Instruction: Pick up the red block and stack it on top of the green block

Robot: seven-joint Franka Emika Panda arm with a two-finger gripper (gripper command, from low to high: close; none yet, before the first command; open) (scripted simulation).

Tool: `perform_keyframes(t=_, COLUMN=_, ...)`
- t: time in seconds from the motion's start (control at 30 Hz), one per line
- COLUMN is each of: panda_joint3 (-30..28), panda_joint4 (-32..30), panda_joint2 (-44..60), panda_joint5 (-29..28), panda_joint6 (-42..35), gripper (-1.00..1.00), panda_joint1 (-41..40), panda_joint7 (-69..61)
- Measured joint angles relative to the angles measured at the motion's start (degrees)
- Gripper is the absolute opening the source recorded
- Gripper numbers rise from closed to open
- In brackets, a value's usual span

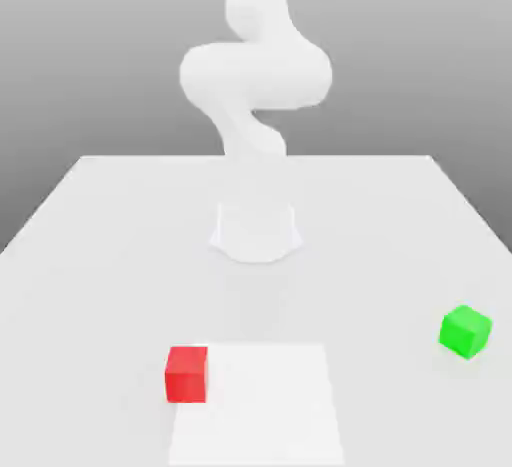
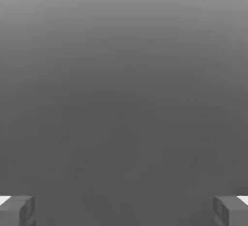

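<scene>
Two blocks sit on the white table [image 1: 90, 225], and no stacking has begun.

From the table's middle in the exterior view, the red block [image 1: 187, 374] lies at about seven o'clock and the green block [image 1: 465, 331] at about four o'clock, well apart. The gripper [image 2: 124, 211] has its jaws spread wide, holding nothing. The arm [image 1: 255, 75] looks faint, so maybe it is high up. A crooked grab could knock the red block away.
</scene>
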Motion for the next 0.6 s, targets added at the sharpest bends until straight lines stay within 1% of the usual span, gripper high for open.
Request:
perform_keyframes(t=0.2, panda_joint3=-1.06, panda_joint4=-6.72, panda_joint2=13.13, panda_joint5=-3.3, panda_joint6=7.24, gripper=0.0, panda_joint1=-2.46, panda_joint7=-1.11)
perform_keyframes(t=0.37, panda_joint3=-2.9, panda_joint4=-12.12, panda_joint2=23.55, panda_joint5=-4.5, panda_joint6=13.1, gripper=0.0, panda_joint1=-4.04, panda_joint7=-3.03)
perform_keyframes(t=0.5, panda_joint3=-4.8, panda_joint4=-16.47, panda_joint2=31.83, panda_joint5=-3.73, panda_joint6=17.85, gripper=0.0, panda_joint1=-4.74, panda_joint7=-5.84)
perform_keyframes(t=0.6, panda_joint3=-5.87, panda_joint4=-19.74, panda_joint2=38.0, panda_joint5=-1.29, panda_joint6=21.45, gripper=0.0, panda_joint1=-5.42, panda_joint7=-9.26)
